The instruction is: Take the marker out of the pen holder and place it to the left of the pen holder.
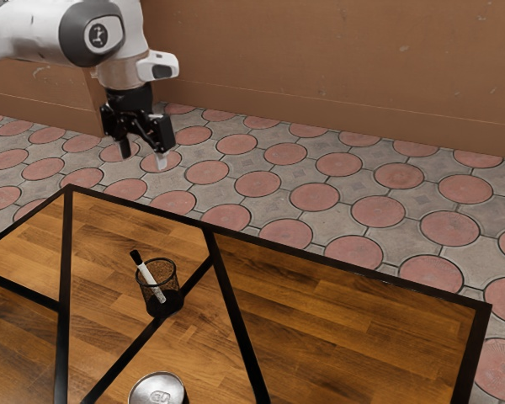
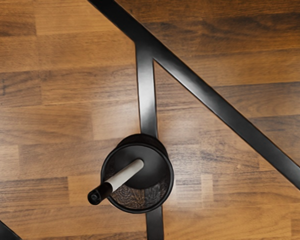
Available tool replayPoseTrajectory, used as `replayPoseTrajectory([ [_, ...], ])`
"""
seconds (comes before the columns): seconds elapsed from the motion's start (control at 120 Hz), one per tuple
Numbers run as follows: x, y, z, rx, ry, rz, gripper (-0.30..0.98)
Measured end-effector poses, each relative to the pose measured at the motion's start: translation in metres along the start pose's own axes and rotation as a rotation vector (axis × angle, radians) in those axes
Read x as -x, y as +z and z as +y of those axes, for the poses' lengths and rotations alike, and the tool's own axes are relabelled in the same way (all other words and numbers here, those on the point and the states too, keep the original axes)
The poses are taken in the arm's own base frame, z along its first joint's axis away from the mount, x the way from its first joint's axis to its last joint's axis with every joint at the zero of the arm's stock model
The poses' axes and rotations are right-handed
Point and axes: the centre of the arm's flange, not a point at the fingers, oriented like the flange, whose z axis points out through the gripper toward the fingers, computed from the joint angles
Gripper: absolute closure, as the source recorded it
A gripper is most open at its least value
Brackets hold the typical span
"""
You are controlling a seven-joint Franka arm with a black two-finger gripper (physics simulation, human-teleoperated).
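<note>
High above the table's far edge, at the exterior view's upper left, my gripper [image 1: 142,157] hangs open, its two fingers apart with nothing between them. The black mesh pen holder [image 1: 167,301] stands upright on the table, well below my hand. A white marker [image 1: 153,281] with a black cap leans inside it, the capped end sticking out over the rim. In the wrist view the pen holder [image 2: 164,172] appears from above, and the marker [image 2: 124,176] slants out across its rim.
A silver-topped can [image 1: 157,390] stands on the table near the exterior view's lower edge. The wooden table [image 1: 345,311] has black inlaid strips and a dark border. A brown wall [image 1: 337,67] rises beyond the tiled floor.
</note>
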Motion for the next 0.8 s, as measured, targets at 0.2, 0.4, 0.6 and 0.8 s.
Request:
replayPoseTrajectory([
  [0.2,0.007,0.101,-0.008,0.019,-0.01,-0.125,0.02],
  [0.4,0.007,0.206,-0.01,0.066,-0.062,-0.173,0.03],
  [0.6,0.007,0.203,-0.065,0.079,-0.175,-0.073,0.03],
  [0.8,0.011,0.238,-0.065,0.157,-0.24,-0.011,0.03],
])
